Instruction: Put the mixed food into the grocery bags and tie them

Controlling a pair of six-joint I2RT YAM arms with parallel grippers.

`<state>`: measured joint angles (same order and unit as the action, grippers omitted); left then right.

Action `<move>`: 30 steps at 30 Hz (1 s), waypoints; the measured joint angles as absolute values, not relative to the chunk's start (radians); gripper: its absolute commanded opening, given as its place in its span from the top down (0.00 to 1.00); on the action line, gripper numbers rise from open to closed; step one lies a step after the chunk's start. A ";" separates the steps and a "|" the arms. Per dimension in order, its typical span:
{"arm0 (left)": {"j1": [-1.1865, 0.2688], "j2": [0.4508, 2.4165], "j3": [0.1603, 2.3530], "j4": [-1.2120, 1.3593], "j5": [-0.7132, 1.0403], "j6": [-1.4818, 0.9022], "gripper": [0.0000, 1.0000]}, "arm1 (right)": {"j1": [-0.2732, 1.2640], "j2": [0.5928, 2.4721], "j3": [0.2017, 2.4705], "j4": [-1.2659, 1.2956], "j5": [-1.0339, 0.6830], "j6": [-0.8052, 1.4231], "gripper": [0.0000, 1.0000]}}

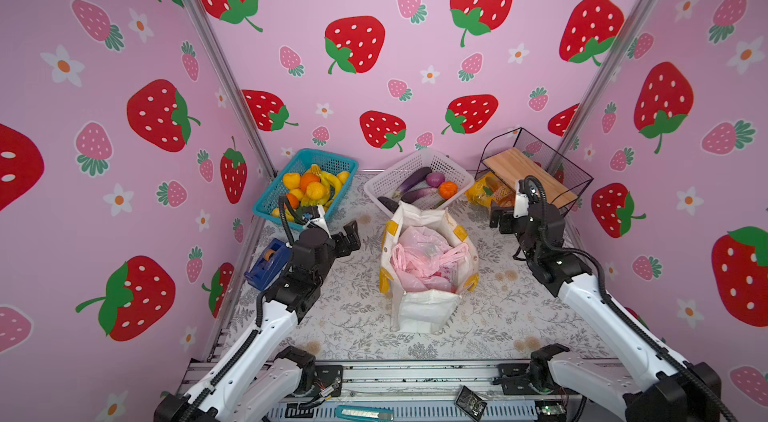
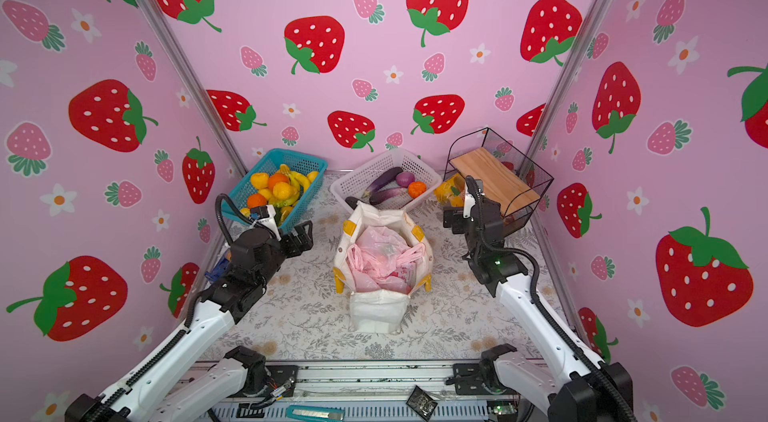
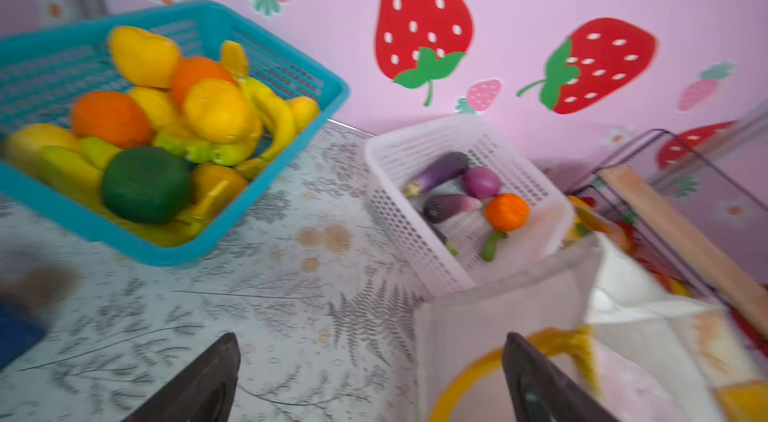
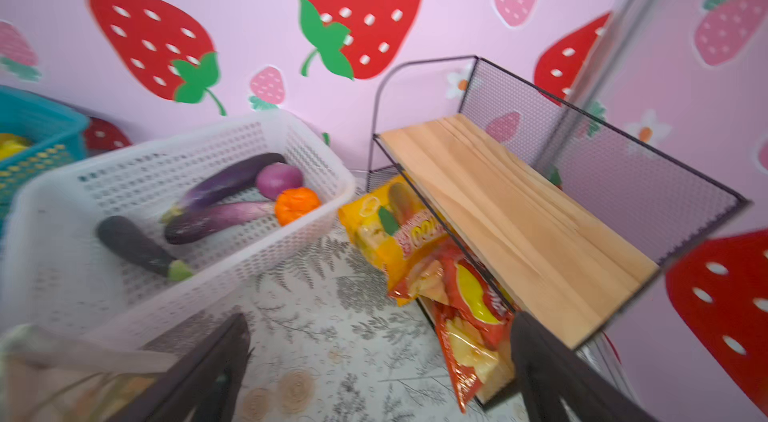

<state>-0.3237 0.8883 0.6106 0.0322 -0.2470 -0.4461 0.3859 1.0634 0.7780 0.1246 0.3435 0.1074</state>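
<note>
Between the left fingers and right fingers, both spread apart and gripping nothing, a white tote is standing on the counter with a pink plastic bag bunched inside. Snack packets are lying just beyond the right fingers, vegetables in a white basket farther off; the tote's yellow handles are hanging untied, but packing and tying the pink bag appear finished.

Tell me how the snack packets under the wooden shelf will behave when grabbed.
The snack packets look puffy and crinkled, so probably light and floppy, crumpling under a pinch. Their glossy film may be slippery. They lean packed under the wooden shelf of the wire rack, so pulling one could drag its neighbour or snag the wire.
</note>
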 measured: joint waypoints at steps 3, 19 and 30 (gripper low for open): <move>-0.267 0.909 0.545 0.109 -0.336 -0.375 0.01 | 0.347 1.104 0.658 0.243 0.399 0.103 0.00; -0.128 1.375 0.433 0.528 -0.319 -0.052 0.01 | 0.234 1.448 0.356 0.799 0.298 0.027 0.00; -0.063 1.537 0.400 0.774 -0.203 -0.004 0.01 | 0.160 1.443 0.315 0.964 0.163 0.020 0.00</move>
<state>-0.0631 1.5372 0.4004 0.7742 -0.2031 -0.0036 0.1600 1.4429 0.3153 0.9642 0.1627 0.0204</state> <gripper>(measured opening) 0.993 0.996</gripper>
